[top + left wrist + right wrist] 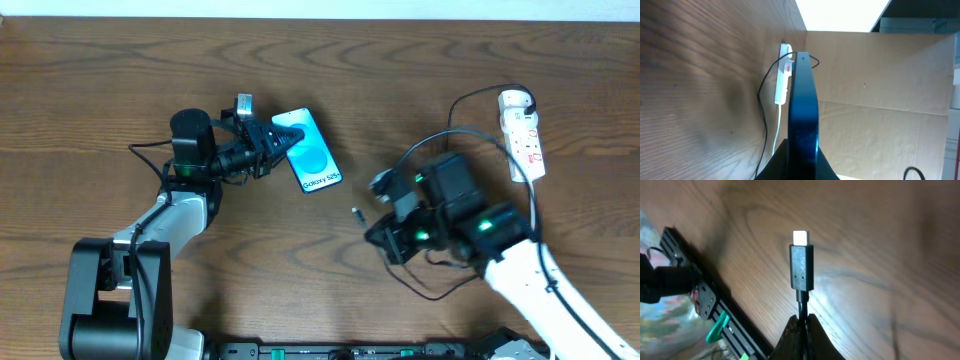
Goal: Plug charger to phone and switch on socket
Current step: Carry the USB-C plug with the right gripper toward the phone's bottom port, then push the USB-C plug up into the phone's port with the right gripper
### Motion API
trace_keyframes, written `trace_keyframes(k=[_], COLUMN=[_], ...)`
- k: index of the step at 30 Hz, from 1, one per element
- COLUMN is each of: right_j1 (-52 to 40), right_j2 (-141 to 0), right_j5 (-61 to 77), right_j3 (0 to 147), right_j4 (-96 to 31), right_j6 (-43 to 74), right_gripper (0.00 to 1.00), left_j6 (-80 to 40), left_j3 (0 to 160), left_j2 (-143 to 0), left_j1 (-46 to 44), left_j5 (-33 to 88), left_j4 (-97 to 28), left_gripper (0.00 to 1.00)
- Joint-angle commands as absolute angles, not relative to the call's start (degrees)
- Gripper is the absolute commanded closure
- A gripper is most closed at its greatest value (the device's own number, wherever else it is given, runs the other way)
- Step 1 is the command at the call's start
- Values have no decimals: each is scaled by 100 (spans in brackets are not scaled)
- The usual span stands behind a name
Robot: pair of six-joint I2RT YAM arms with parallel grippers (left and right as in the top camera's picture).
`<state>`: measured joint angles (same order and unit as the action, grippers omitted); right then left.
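Note:
The phone (312, 156), with a cyan-blue screen and dark "Galaxy" text, is held up above the table's middle. My left gripper (283, 140) is shut on its upper left end; in the left wrist view the phone (803, 107) shows edge-on between the fingers. My right gripper (370, 231) is shut on the charger cable just behind its black plug (802, 269), whose metal tip (355, 212) points toward the phone, a short way below right of it. The white socket strip (524, 131) lies at the far right, and also shows in the left wrist view (783, 75).
The black charger cable (470, 98) loops from the socket round my right arm. A white cord (777, 125) runs from the strip. A black rail (715, 305) runs along the table's front edge.

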<state>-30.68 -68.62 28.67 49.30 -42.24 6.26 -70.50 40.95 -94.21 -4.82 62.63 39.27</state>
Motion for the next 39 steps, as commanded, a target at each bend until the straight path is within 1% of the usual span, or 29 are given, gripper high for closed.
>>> trace_keyframes(k=[1,7,12,15,17,23,30,39], right_j1=[-3527,-3708,-3708,-3708,-3708,-3708,-3706,-3706], right_j2=[-6884,-6928,-6932,-6941,-6941,-6941,-6978,-6978], right_j5=[2213,2220,2443,2532,2845,3122,2836,2628], right_j3=[4882,4882,4882,4882,4882,4882,4882,4882], right_j4=[-3876,-3225,-3157,-3159,-3144,-3148,-3151,-3146], right_j6=[1437,1940,2121,2425,2637,2781,2781,2783], right_gripper=[99,99,99,99,99,99,99,99], left_j6=[-6991,-6663,-6663,-6663,-6667,-6788,-6818,-6820], left_j3=[4191,4191,4191,4191,4191,4191,4191,4191], left_j2=[-9408,-9408,-9408,-9408,-9408,-9408,-9408,-9408], left_j1=[-591,-701,-701,-701,-701,-701,-701,-701], left_j5=[6294,6298,6294,6270,6235,6246,6543,6567], left_j4=[4005,4005,4005,4018,4136,4528,4539,4539], left_gripper=[93,92,93,92,92,92,93,93])
